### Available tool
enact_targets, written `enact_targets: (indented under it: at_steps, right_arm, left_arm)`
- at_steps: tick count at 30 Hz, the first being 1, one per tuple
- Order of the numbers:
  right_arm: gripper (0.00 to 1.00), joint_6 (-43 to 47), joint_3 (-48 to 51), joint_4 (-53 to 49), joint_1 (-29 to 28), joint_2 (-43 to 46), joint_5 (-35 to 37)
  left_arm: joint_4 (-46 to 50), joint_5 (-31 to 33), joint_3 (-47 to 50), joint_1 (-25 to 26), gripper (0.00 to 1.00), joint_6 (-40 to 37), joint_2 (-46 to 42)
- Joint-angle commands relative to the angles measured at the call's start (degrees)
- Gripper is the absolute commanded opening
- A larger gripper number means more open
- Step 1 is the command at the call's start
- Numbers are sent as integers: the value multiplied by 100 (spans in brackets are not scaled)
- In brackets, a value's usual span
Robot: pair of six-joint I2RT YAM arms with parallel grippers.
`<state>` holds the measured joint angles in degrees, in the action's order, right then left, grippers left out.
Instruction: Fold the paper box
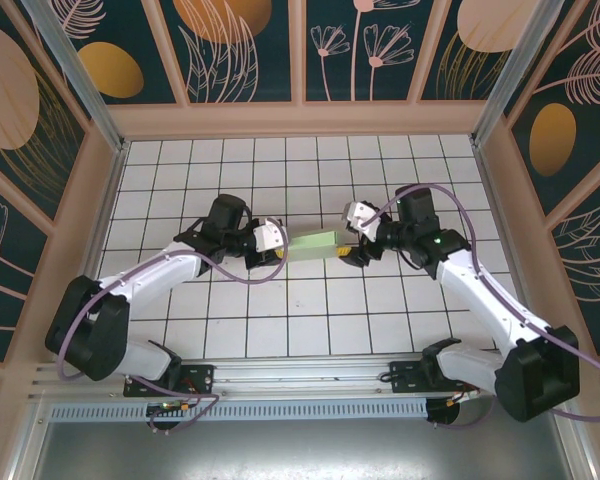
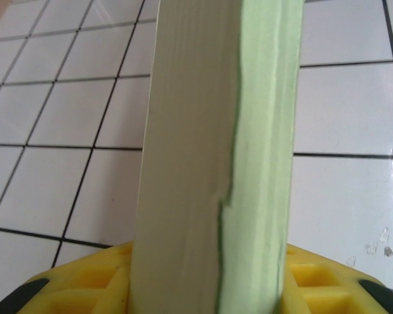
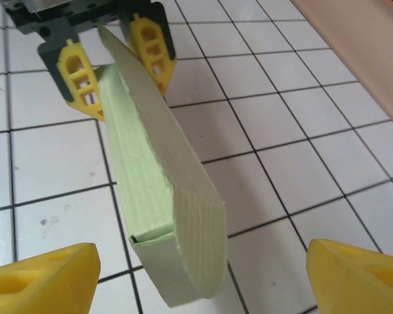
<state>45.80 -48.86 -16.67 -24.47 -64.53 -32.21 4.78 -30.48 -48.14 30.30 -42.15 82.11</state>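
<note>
Left gripper [image 3: 114, 65] is clamping the left end of the pale mint-green thin-card paper box [image 1: 315, 244], which is lying long-axis left-to-right above the white tiled table [image 1: 280, 320], its free right end sitting untouched between the wide-apart jaws of the right gripper [image 3: 200, 280], with the clamped end's flaps and any table contact being hidden.
</note>
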Motion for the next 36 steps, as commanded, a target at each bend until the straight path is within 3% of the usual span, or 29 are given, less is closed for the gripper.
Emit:
enact_targets:
  at_steps: [1,8,12,20,23,36]
  right_arm:
    - [79,-221,-3,23,-331,48,1183]
    - [44,-324,-222,-63,-572,-116,1537]
    - [37,-369,-307,-65,-655,-184,1577]
    - [37,-440,-461,-113,-872,-417,1811]
    - [32,-449,-519,-109,-918,-500,1832]
    - [33,-370,-527,-390,-919,-429,2082]
  left_arm:
    - [237,102,-279,-17,36,-24,99]
    - [425,197,-401,-18,36,-117,269]
    - [454,253,-441,-19,36,-115,365]
    - [480,225,-497,-23,36,-124,454]
    - [488,258,-503,-16,36,-118,491]
    - [520,314,-528,-17,37,-92,524]
